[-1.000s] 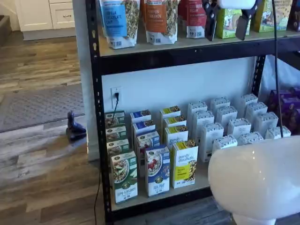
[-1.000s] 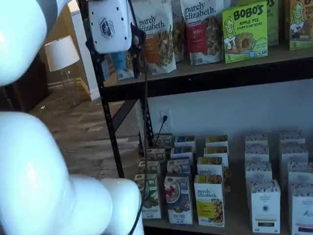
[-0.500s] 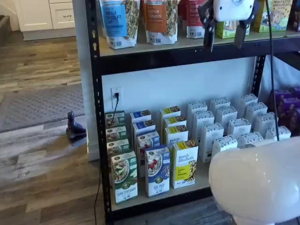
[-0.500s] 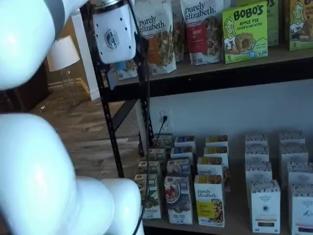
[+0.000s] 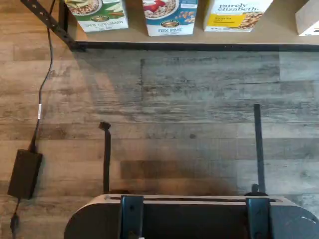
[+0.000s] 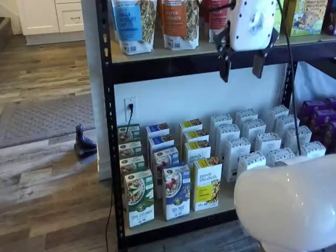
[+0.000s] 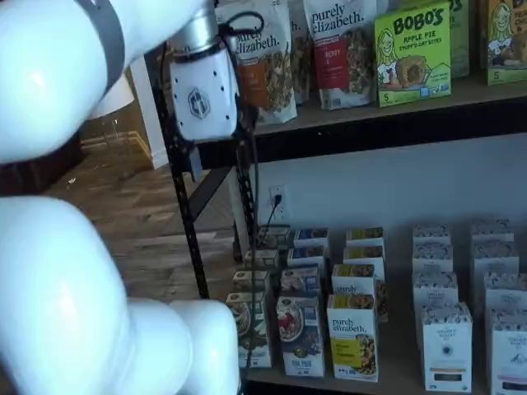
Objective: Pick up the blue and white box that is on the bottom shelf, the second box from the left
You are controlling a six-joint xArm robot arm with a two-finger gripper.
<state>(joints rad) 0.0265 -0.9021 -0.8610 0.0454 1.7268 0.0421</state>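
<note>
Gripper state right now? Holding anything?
Gripper: open, a clear gap between the two black fingers, holding nothing; it hangs in front of the upper shelf's edge, well above the blue and white box.

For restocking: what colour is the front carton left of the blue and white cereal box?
Green and white carton, clearest in a shelf view.
</note>
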